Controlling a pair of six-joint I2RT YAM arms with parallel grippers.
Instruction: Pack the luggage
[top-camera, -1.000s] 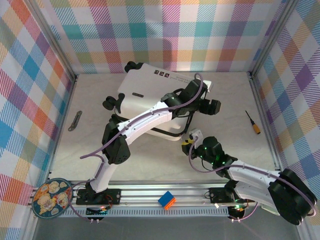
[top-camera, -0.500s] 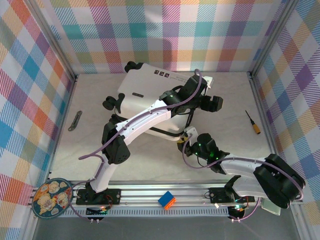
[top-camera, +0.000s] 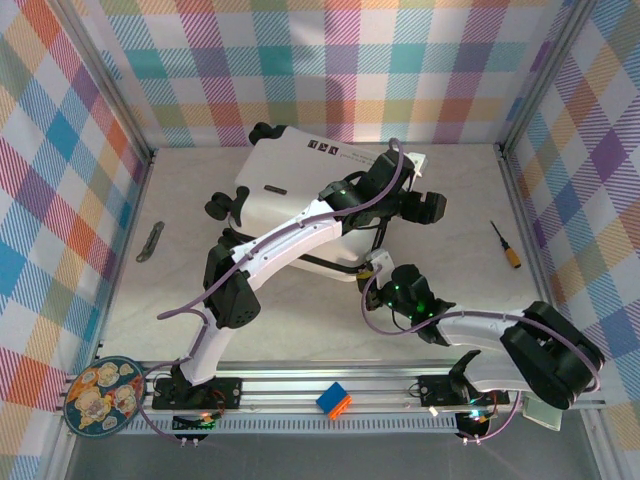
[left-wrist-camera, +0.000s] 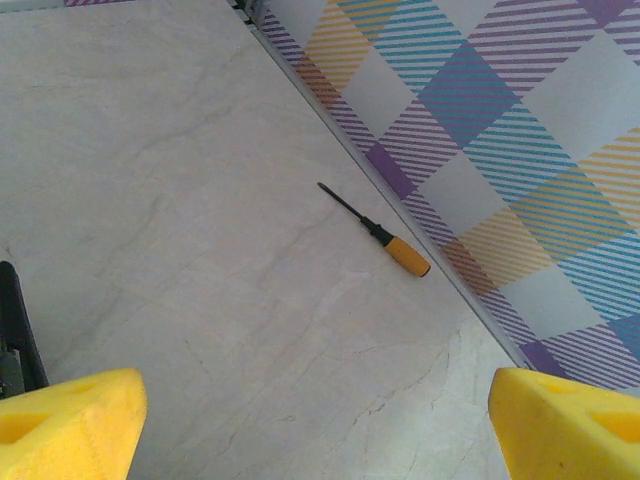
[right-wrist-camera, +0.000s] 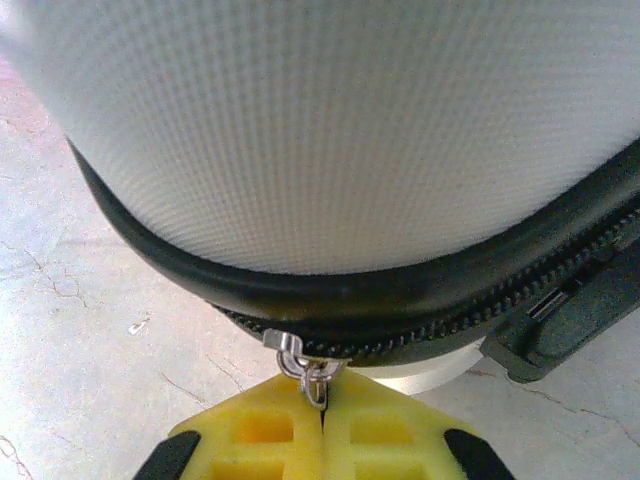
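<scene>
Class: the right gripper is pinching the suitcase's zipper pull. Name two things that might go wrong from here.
1. The right gripper holds the small metal zipper pull only at its fingertips, so a tug may let it slip free.
2. The left gripper is open over bare table, not bracing the luggage, so pulling may drag it along instead of moving the pull.

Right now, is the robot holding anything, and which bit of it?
The right gripper pinches the luggage by its small metal zipper pull. The left gripper is open and holds nothing.
</scene>
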